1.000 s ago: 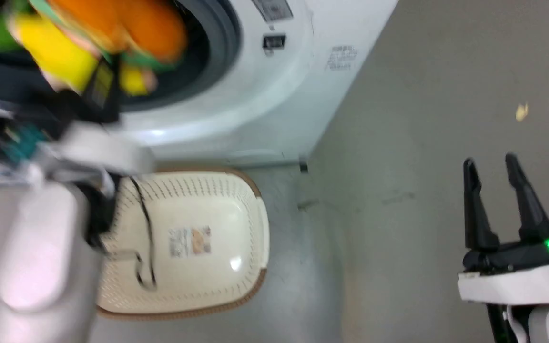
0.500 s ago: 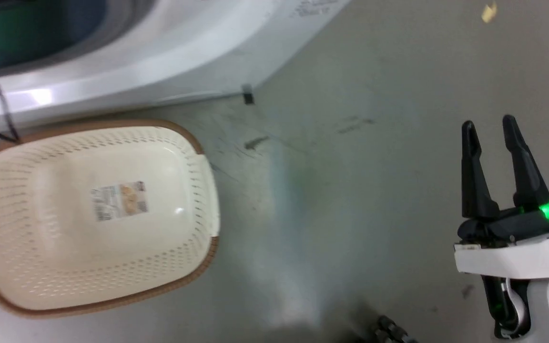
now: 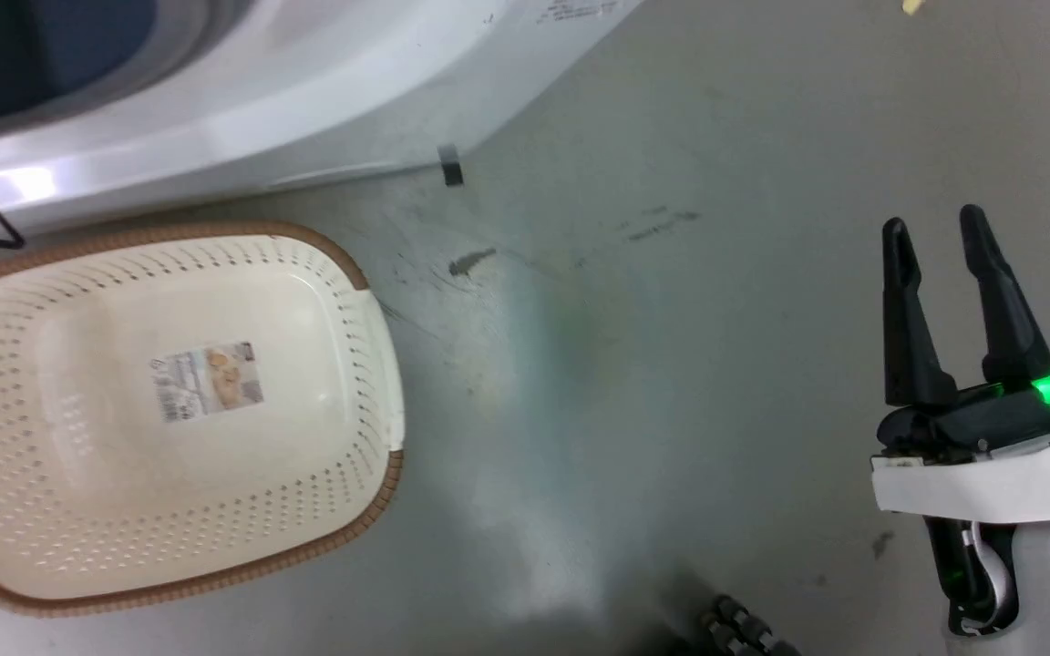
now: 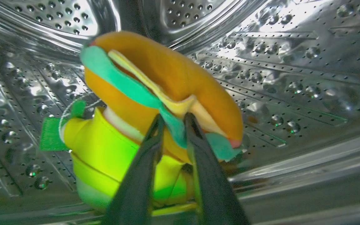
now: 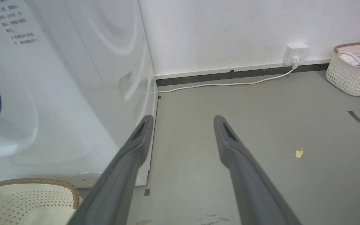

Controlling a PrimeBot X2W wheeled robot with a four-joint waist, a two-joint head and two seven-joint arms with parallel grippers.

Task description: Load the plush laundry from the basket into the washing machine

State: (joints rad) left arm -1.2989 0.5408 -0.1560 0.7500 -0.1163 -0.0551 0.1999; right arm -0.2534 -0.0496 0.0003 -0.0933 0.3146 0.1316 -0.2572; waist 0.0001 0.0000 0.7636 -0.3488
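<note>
1. Head view: the cream perforated basket [image 3: 215, 228] with its brown rim stands on the grey floor [image 3: 625, 364], just beside the front of the white washing machine [image 3: 306, 100]. A paper label [image 3: 208, 381] lies on its inside bottom. The right gripper [image 3: 933, 219] is at the lower right over bare floor, well apart from the basket, with its fingers parted and nothing between them.
2. Left wrist view: the left gripper [image 4: 174, 117] is inside the shiny perforated steel drum [image 4: 292, 62]. Its fingers are narrow, pinched on the green layer of the orange-and-green burger plush [image 4: 173, 72]. The yellow doll [image 4: 105, 147] with green bits touches the burger plush from below; whether the fingers also grip it cannot be told.
3. Right wrist view: the right gripper [image 5: 182, 118] has its fingers wide apart, holding nothing. The washing machine's side is at left and the basket rim at the lower left corner. A wall socket [image 5: 296, 51] and a white cord [image 5: 230, 83] run along the wall. A woven basket of clothes [image 5: 352, 78] stands at far right.
</note>
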